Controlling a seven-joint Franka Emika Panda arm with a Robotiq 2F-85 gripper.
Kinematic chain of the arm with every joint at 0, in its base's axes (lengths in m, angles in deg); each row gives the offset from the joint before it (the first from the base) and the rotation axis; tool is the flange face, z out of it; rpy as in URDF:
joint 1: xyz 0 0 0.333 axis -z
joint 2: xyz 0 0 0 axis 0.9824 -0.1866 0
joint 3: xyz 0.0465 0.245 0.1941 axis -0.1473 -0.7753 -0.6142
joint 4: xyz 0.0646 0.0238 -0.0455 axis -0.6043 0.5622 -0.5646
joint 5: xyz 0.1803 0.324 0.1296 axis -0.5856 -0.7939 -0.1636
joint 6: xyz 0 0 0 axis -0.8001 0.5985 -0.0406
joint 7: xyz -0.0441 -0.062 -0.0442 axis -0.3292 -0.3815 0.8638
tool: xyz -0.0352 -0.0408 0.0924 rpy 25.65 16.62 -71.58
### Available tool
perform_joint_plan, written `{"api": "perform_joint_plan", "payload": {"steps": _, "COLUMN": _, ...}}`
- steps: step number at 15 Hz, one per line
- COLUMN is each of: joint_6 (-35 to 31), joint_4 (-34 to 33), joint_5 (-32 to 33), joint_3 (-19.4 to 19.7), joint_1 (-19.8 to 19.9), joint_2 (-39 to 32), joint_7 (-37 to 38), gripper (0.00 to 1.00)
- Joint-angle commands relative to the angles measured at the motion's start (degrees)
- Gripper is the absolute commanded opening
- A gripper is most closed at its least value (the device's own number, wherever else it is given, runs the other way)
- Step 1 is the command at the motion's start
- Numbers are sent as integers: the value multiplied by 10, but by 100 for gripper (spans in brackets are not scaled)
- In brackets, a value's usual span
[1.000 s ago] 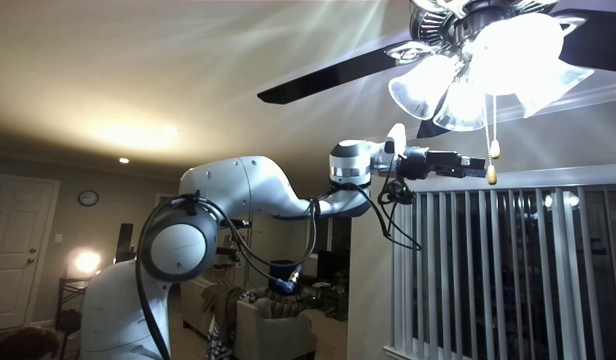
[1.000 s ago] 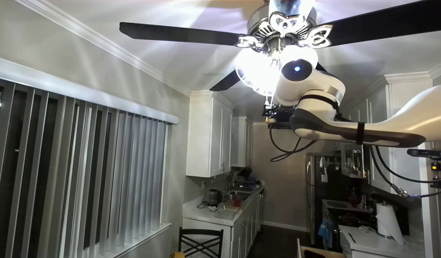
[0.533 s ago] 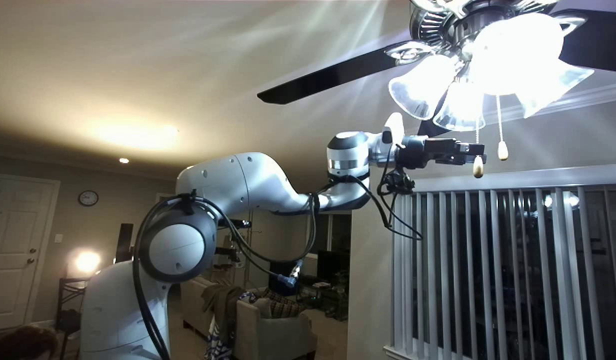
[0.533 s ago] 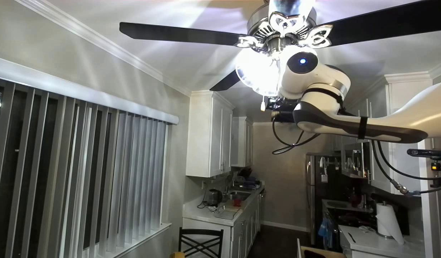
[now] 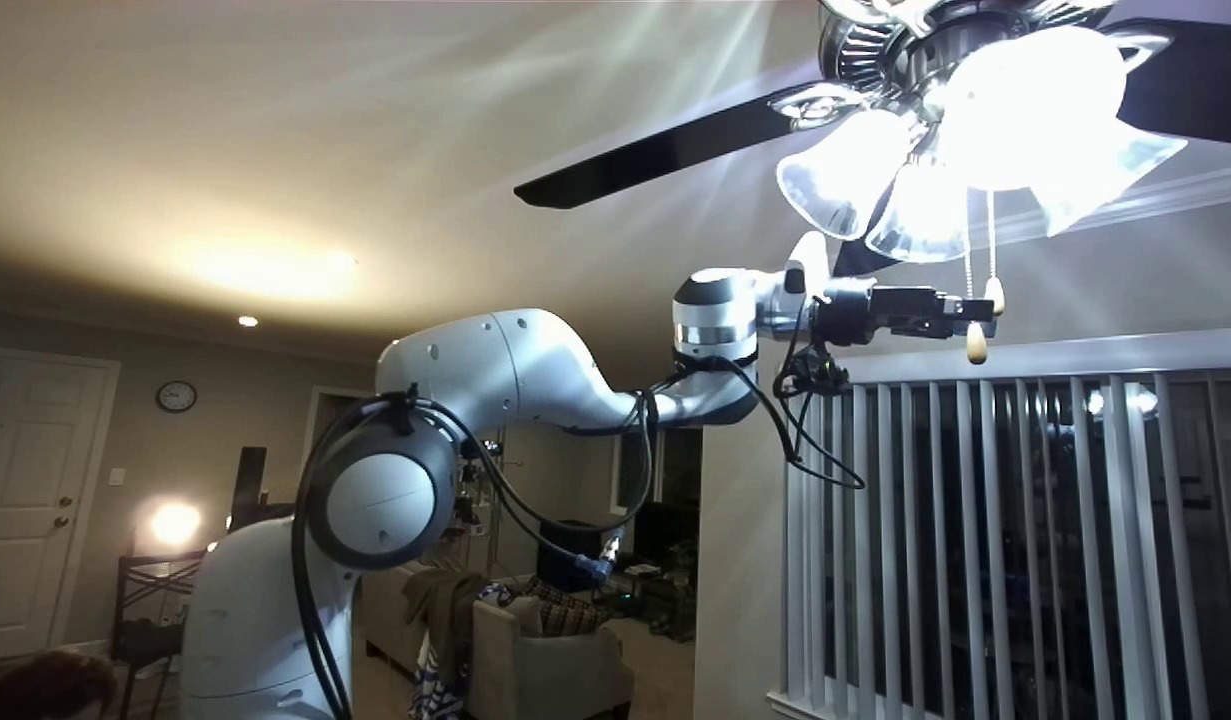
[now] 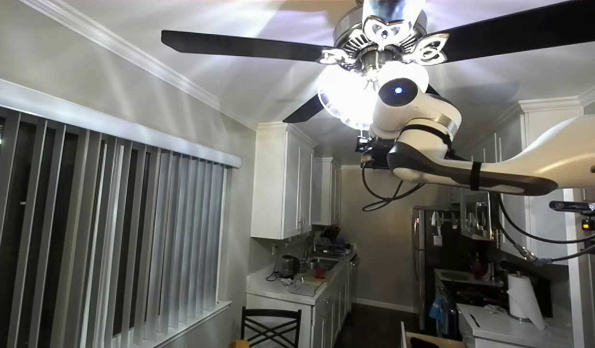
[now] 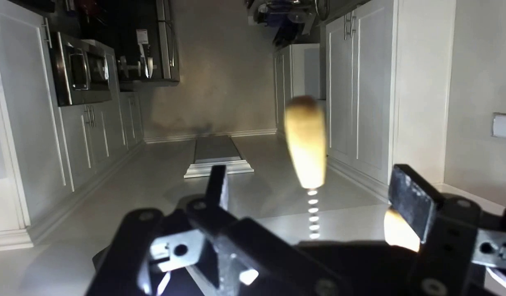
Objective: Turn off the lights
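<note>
The ceiling lamp (image 5: 920,205) is lit, its glass shades glowing under a dark-bladed fan; it also shows in an exterior view (image 6: 348,96). Two pull chains with pale wooden knobs hang from it. The lower knob (image 5: 976,343) is at my fingertips, and the higher knob (image 5: 994,295) is just beyond them. My gripper (image 5: 975,315) is horizontal below the shades. In the wrist view, which is upside down, the gripper (image 7: 314,193) is open. The lower knob (image 7: 306,144) and its chain stand between the fingers, touching neither. The higher knob (image 7: 400,230) is partly hidden behind the right-hand finger.
Fan blades (image 5: 665,145) spread above the arm, and glass shades are close above the gripper. Vertical blinds (image 5: 975,540) cover a window nearby. White kitchen cabinets (image 6: 282,183) stand further back. A cable loop (image 5: 825,470) hangs below the wrist.
My gripper first rose, then moved forward under the lamp and a little down. Both knobs have swung on their chains. The lower one is between the open fingers now. The lamp stays lit.
</note>
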Motion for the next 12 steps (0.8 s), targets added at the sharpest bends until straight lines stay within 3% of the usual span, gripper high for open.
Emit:
{"api": "perform_joint_plan", "payload": {"steps": 1, "joint_6": 14, "joint_4": -29, "joint_5": 1, "joint_3": 1, "joint_1": -5, "joint_2": -23, "joint_7": -23, "gripper": 100}}
{"api": "perform_joint_plan", "payload": {"steps": 4, "joint_6": 12, "joint_4": -30, "joint_5": 1, "joint_3": -1, "joint_1": 0, "joint_2": -28, "joint_7": -20, "gripper": 100}}
{"api": "perform_joint_plan", "payload": {"steps": 5, "joint_6": 9, "joint_4": -31, "joint_5": 0, "joint_3": 0, "joint_1": 0, "joint_2": -28, "joint_7": -20, "gripper": 75}}
{"api": "perform_joint_plan", "payload": {"steps": 6, "joint_6": 8, "joint_4": -31, "joint_5": 0, "joint_3": 0, "joint_1": 0, "joint_2": -29, "joint_7": -21, "gripper": 74}}
{"api": "perform_joint_plan", "payload": {"steps": 12, "joint_6": 8, "joint_4": -31, "joint_5": -3, "joint_3": 1, "joint_1": 0, "joint_2": -29, "joint_7": -20, "gripper": 34}}
